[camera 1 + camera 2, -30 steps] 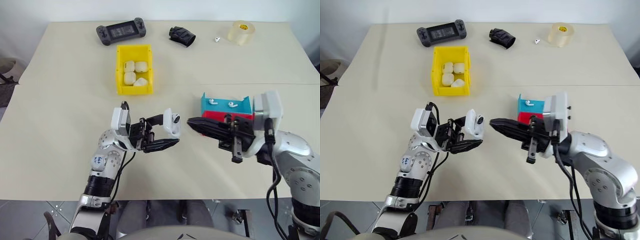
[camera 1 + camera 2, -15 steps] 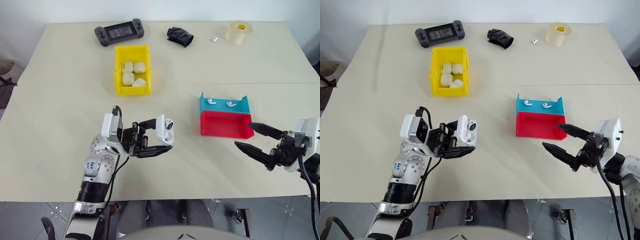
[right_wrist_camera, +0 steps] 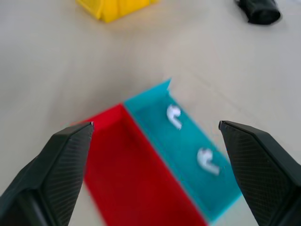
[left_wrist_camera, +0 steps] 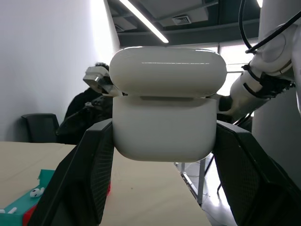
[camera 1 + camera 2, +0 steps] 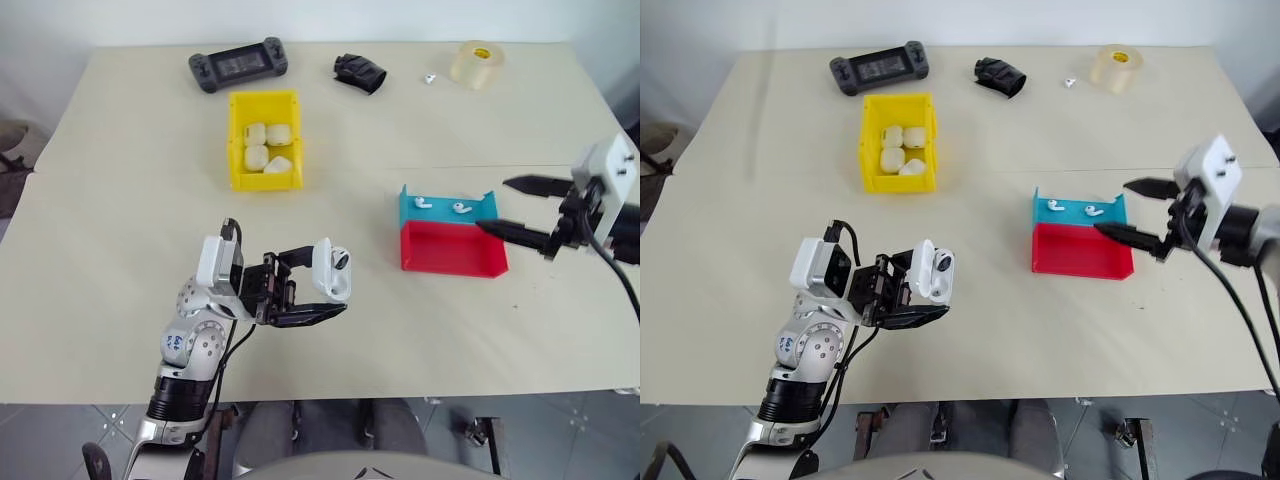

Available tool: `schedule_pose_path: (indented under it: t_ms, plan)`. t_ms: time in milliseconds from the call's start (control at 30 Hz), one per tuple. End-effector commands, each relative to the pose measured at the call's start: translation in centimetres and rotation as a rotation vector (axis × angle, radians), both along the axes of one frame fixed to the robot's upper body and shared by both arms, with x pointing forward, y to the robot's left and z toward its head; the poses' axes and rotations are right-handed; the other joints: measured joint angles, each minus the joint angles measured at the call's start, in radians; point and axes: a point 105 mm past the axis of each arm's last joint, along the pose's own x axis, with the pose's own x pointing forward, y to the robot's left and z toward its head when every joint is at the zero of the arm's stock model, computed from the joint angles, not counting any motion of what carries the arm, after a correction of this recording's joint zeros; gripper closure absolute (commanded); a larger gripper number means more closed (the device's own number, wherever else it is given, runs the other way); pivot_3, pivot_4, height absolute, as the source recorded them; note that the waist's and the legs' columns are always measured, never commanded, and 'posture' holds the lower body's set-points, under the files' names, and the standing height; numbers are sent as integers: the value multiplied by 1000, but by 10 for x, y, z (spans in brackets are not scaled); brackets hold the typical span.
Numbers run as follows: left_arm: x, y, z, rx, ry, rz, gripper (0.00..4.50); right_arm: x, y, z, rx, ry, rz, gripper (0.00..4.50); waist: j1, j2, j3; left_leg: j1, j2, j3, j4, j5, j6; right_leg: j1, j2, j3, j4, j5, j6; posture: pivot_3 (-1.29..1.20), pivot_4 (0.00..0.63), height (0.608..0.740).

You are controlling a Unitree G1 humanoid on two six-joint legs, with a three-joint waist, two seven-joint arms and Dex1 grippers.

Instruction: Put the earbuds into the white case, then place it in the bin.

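My left gripper (image 5: 329, 284) is shut on the white case (image 5: 331, 268), holding it above the near table with its lid flipped open; something small shows in its opening. In the left wrist view the case (image 4: 164, 120) sits between the two black fingers (image 4: 91, 169). Two earbuds (image 5: 424, 202) (image 5: 461, 208) lie in the blue tray (image 5: 487, 207). My right gripper (image 5: 494, 205) is open at that tray's right end, fingers pointing towards it. In the right wrist view the earbuds (image 3: 174, 116) lie ahead of the fingers. The yellow bin (image 5: 238, 140) stands farther back, with several white cases inside.
A red tray (image 5: 450, 250) adjoins the blue one on its near side. Along the far edge lie a game controller (image 5: 238, 66), a black object (image 5: 360, 72), a small white item (image 5: 430, 77) and a tape roll (image 5: 476, 63).
My right gripper was shut close to the case. It has opened, swung out to the right, and risen to the right end of the blue tray. The left gripper still holds the case.
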Motion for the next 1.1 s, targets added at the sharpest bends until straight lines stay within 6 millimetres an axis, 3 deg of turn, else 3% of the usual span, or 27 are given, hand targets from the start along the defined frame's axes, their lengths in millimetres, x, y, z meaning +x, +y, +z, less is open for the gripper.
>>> schedule_pose_path:
  t_ms: [33, 200, 400, 933, 1033, 1100]
  plan:
    - [-5, -3, 6, -18, -34, -5, 1724, 21, -13, -13, -142, 80, -36, 34, 3, 0, 0, -1, -1, 0, 0, 0, 0, 0, 0, 0, -1, 0, 0, 0, 150, 740]
    - [-6, -6, 9, -30, -41, 9, 1724, 55, -22, -29, -423, 102, 3, 34, -2, 0, 0, -3, -2, 3, 0, 0, 0, -2, -1, -1, -3, 1, 1, 0, 150, 740]
    - [-8, -9, 14, -44, -44, 34, 1724, 79, -19, -28, -479, 79, 1, 34, -9, 0, 0, -4, 0, 10, -1, 0, 0, -4, 0, -1, -1, 1, 1, 0, 150, 740]
    - [-5, -7, 15, -51, -56, 96, 1724, 86, -10, -55, -561, 136, 38, 34, -25, 0, 0, -3, 0, 10, -1, 0, 0, -5, 0, 0, 4, 1, 1, 0, 150, 740]
    - [-6, -5, 13, -46, -58, 104, 1724, 85, -14, -57, -562, 155, 26, 619, -25, 0, 0, -3, 0, 10, 0, 0, 0, -5, 0, 0, 5, 1, 1, 0, 150, 740]
    - [-7, -4, 12, -46, -57, 106, 1724, 82, -16, -58, -564, 176, 32, 1251, -25, 0, 0, -3, 0, 10, 0, 0, 0, -5, 0, 0, 5, 1, 1, 0, 150, 740]
